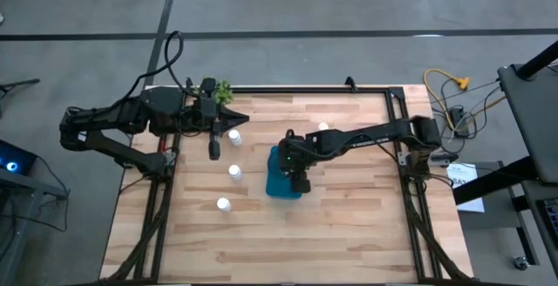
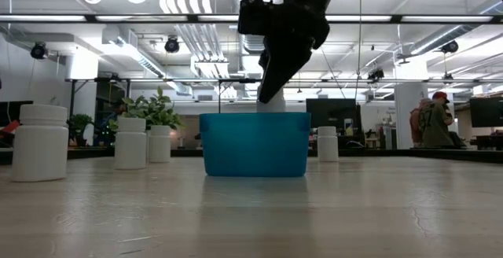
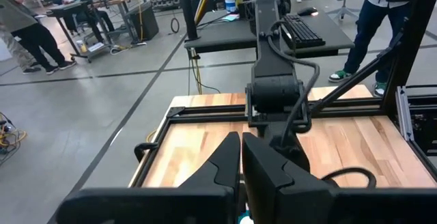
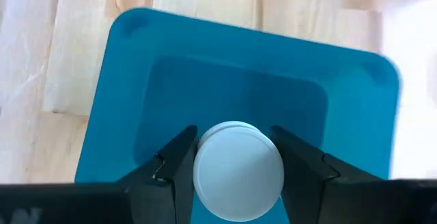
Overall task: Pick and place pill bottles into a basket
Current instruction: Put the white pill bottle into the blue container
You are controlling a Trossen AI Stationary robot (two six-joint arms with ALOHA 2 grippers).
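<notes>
The teal-blue basket (image 1: pixel 277 184) stands on the wooden table near its middle. My right gripper (image 4: pixel 237 159) hangs over the basket, shut on one white pill bottle (image 4: pixel 237 171), whose lower end (image 2: pixel 271 105) shows just above the basket's rim (image 2: pixel 255 116). Three more pill bottles (image 1: pixel 234 136), (image 1: pixel 234 172), (image 1: pixel 224 204) stand upright left of the basket, and another (image 1: pixel 323 127) stands beyond it. My left gripper (image 1: pixel 214 151) waits shut and empty above the table's far left part. My right gripper pinches the pill bottle's round upper part (image 4: pixel 205 157) between its two fingers (image 4: pixel 179 159), one on each side. The fingers come from above, slanting down. The bottle hangs roughly upright below them, lifted clear, over the basket's open inside (image 4: pixel 232 94).
A small green plant (image 1: pixel 224 90) stands at the table's far left edge, by the left arm. A black frame (image 1: pixel 401 120) runs round the table. Bare wood (image 1: pixel 349 225) lies near and right of the basket. People stand in the room behind.
</notes>
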